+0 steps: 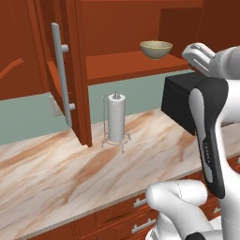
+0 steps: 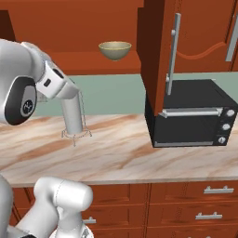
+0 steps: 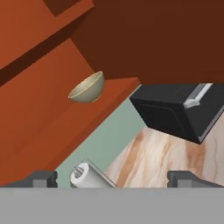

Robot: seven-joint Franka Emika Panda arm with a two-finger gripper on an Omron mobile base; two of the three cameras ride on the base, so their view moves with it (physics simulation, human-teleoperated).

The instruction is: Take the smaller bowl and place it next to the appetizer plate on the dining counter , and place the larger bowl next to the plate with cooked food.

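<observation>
The smaller bowl (image 1: 156, 49) sits upright on the open cupboard's shelf (image 1: 126, 65), above the tabletop (image 1: 70, 164). The gripper (image 3: 111, 177), jaws fully apart and empty, should rise level, straddle the rim, then close.

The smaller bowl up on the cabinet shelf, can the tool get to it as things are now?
Probably yes. The smaller bowl sits alone near the shelf's front edge, the cabinet door is swung open, and the open tool faces it with nothing between.
</observation>
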